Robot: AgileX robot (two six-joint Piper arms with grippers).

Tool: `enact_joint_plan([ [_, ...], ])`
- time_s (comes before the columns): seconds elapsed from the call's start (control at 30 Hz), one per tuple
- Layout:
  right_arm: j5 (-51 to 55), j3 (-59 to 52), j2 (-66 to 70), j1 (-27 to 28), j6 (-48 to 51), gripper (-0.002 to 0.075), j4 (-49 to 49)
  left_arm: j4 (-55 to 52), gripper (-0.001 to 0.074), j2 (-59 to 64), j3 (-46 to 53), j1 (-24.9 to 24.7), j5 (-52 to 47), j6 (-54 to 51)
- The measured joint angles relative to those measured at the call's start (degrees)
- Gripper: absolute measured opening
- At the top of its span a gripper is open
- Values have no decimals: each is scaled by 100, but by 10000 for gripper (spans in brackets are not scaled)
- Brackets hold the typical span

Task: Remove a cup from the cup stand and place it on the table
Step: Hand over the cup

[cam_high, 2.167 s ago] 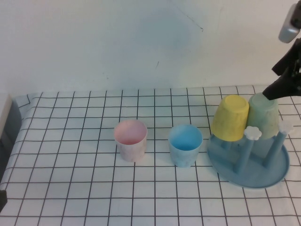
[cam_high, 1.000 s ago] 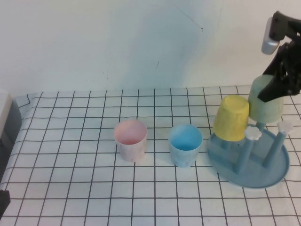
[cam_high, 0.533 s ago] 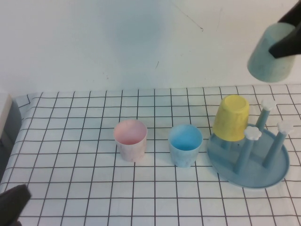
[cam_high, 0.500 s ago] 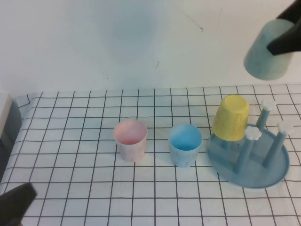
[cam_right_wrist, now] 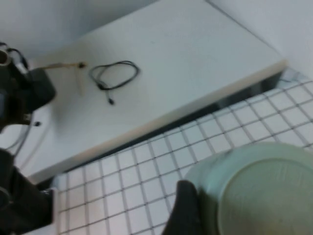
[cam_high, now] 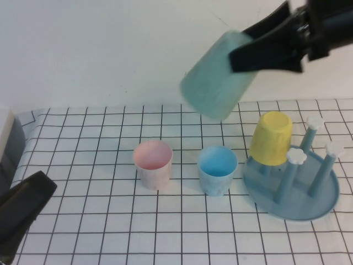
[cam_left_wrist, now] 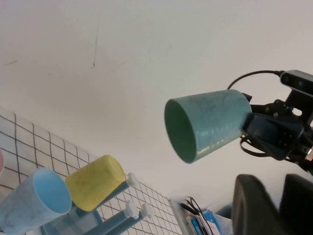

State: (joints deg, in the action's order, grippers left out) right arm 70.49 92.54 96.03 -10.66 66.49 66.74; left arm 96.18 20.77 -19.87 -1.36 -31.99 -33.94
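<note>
My right gripper (cam_high: 252, 47) is shut on the base of the pale sage-green cup (cam_high: 216, 78). It holds the cup tilted, mouth down and to the left, high above the table (cam_high: 99, 221). The left wrist view shows the cup (cam_left_wrist: 208, 125) in the air with its dark green inside facing that camera. In the right wrist view the cup's bottom (cam_right_wrist: 266, 196) fills the corner beside one black finger (cam_right_wrist: 188, 210). The blue cup stand (cam_high: 298, 193) sits at the right with free pegs. My left gripper (cam_high: 22, 212) is nearly closed and empty, raised at the front left.
A yellow cup (cam_high: 270, 138) hangs upside down on the stand. A light blue cup (cam_high: 217, 168) and a pink cup (cam_high: 153, 164) stand upright on the middle of the table. A white box (cam_right_wrist: 171, 73) with a black cable lies beyond the table's left edge.
My right gripper has lifted the green cup off its peg and carried it up and to the left. My left gripper has risen into view at the front left.
</note>
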Motion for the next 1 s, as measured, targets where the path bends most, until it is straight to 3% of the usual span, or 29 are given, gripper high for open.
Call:
enact_joint_plan([
  [0.2,-62,-705,18,-959,712,554,741,36,480,0,0,0,-150,175],
  [0.33,-71,-807,47,-1508,1010,554,1344,36,557,0,0,0,-150,218],
  [0.63,-150,-820,310,-2369,1368,554,2048,47,526,0,0,0,-161,225],
  [0.73,-164,-820,440,-2502,1412,554,2070,68,485,0,0,0,-173,238],
  [0.87,-174,-833,603,-2547,1469,554,2136,68,302,0,0,0,-195,242],
  [0.93,-215,-833,645,-2547,1495,554,2136,134,156,0,0,0,-216,180],
  [1.0,-161,-844,668,-2536,1493,553,2173,190,129,0,0,0,-234,65],
])
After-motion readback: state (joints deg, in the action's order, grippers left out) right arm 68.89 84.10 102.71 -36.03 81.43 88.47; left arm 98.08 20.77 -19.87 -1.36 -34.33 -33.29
